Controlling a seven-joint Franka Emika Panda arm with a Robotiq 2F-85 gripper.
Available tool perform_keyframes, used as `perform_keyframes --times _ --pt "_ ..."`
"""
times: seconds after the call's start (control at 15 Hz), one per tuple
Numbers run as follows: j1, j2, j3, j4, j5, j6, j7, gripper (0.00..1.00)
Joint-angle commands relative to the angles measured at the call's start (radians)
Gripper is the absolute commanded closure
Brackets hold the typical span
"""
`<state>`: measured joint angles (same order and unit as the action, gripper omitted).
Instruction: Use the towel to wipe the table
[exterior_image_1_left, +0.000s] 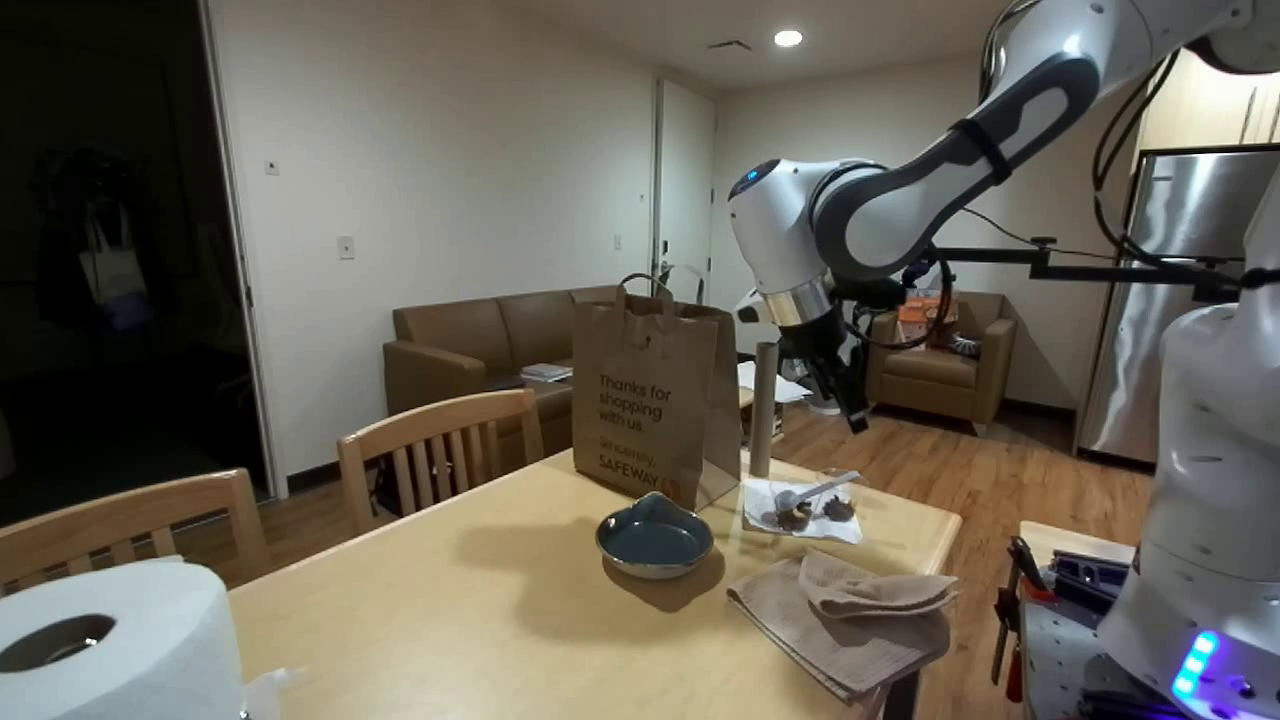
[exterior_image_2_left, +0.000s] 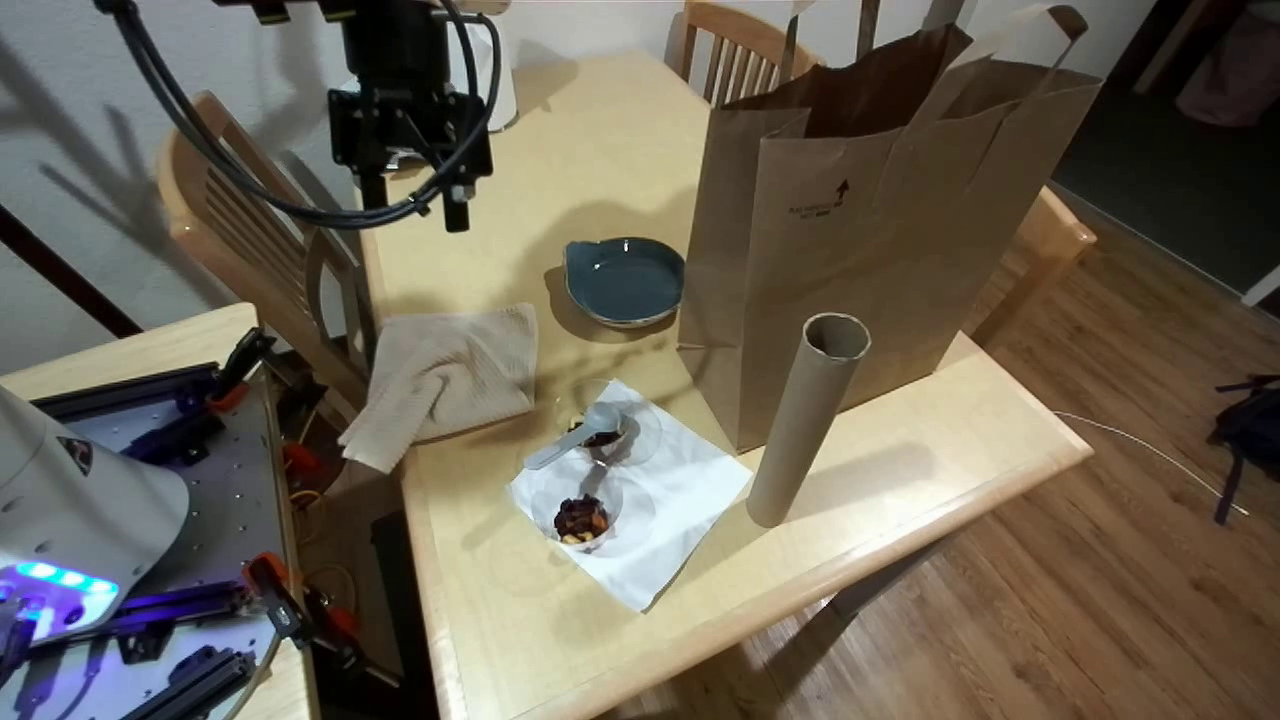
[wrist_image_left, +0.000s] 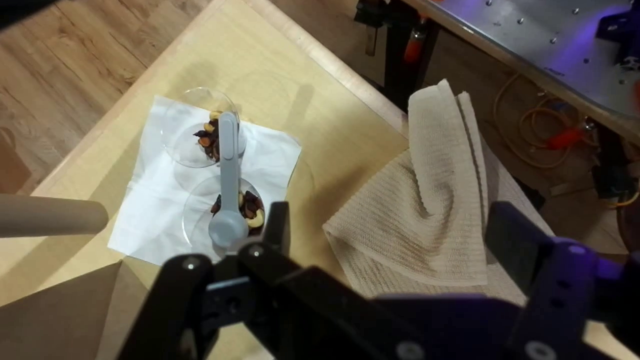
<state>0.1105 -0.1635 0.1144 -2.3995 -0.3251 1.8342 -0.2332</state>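
Spread and empty, the pincer (exterior_image_2_left: 414, 203) hangs well above a beige towel (wrist_image_left: 425, 220), which lies loosely folded, lapping over the edge of the table (exterior_image_2_left: 500, 640) that faces the robot base (exterior_image_2_left: 90, 500). The reach appears to be the step in hand, with wiping not yet begun. Next should come a descent and a pinch on the raised fold, clear of the nut cups (wrist_image_left: 186, 150) and gray spoon (wrist_image_left: 229, 170) on white paper (wrist_image_left: 145, 205) toward the corner.
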Motion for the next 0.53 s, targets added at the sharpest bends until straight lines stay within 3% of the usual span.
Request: perform_keyframes --times 0.0,0.27,0.47 --pt "0.012 -0.028 -0.013 -0.075 -0.022 0.194 -0.088 0.00" --pt "0.005 0.034 -0.051 -0.167 0.046 0.520 -0.239 0.00" --pt "0.017 0.075 -0.071 -0.226 0.136 0.695 -0.403 0.00"
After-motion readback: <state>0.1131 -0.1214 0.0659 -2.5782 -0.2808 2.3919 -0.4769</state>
